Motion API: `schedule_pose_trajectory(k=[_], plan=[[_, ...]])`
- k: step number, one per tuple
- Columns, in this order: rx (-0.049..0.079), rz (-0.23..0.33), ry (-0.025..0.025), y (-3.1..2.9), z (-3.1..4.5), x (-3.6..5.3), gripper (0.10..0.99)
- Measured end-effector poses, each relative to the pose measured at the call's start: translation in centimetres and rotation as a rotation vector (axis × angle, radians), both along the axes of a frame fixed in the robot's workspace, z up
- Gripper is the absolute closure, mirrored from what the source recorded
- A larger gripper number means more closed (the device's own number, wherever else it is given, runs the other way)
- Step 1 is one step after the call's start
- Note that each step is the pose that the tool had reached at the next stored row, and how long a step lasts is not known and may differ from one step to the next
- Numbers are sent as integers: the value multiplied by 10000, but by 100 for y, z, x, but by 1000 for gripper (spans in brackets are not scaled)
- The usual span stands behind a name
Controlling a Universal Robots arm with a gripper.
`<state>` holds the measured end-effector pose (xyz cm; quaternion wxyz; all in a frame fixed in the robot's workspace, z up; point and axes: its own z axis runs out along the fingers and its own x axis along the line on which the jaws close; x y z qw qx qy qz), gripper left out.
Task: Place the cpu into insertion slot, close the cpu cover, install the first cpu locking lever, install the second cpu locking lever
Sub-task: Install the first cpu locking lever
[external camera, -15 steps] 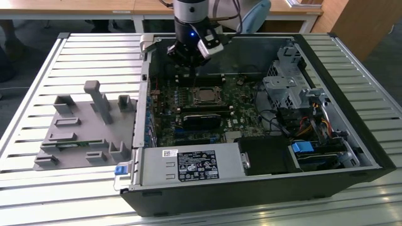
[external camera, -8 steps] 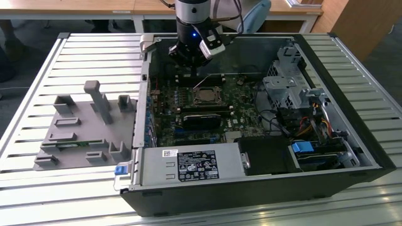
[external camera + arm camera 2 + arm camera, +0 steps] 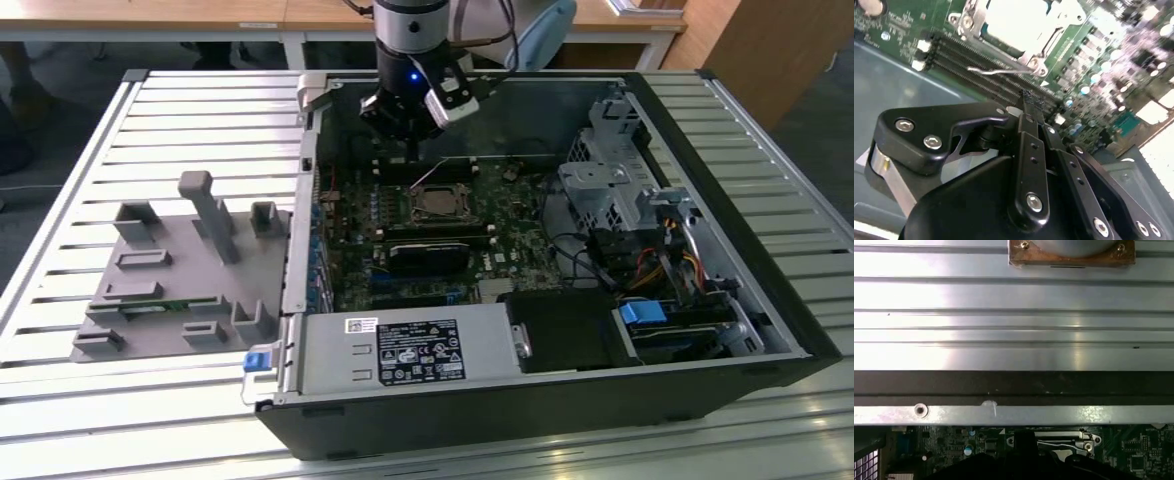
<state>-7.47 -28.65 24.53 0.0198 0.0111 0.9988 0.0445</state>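
Observation:
The insertion slot (image 3: 438, 203) sits on the green board inside the open computer case. In the second wrist view the pale cpu (image 3: 1014, 20) lies in it, and the silvery cpu cover (image 3: 1040, 49) frames it, lying down flat. A thin wire locking lever (image 3: 999, 71) sticks out beside the socket, raised off the board. My gripper (image 3: 411, 152) hangs over the board just behind the socket, toward the case's back wall. Its black fingers (image 3: 1024, 102) are pressed together with nothing between them, and the tip is just short of the lever.
A grey parts fixture (image 3: 187, 270) lies on the slatted table on the exterior view's left. Inside the case are a black card (image 3: 430, 256), the power supply (image 3: 400, 355), a metal drive cage (image 3: 607, 190) and cables. Memory slots (image 3: 969, 62) run beside the socket.

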Motion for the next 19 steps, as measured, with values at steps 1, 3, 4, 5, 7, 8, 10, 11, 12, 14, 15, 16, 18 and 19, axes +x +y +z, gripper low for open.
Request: schedule_pose_trajectory(k=[1, 3, 4, 5, 7, 8, 10, 11, 12, 14, 15, 16, 18, 19], plan=[[3, 0, -1, 0, -8, 8, 980], [-5, -1, 3, 0, -20, 40, 980], [-6, -1, 1, 0, -27, 65, 980], [-6, 1, 1, 0, -35, 84, 980], [-8, 1, 1, 0, -47, 103, 980], [-9, 0, 1, 0, -52, 107, 980], [-10, 0, 2, 0, -62, 119, 980], [-11, 0, 2, 0, -67, 127, 980], [-11, 0, 2, 0, -72, 136, 980], [-11, 0, 2, 0, -82, 158, 980], [-10, 0, 2, 0, -86, 169, 980], [-10, 0, 1, 0, -90, 176, 980], [-10, 0, 1, 0, -97, 188, 980], [-10, 1, 1, 0, -100, 191, 980]])
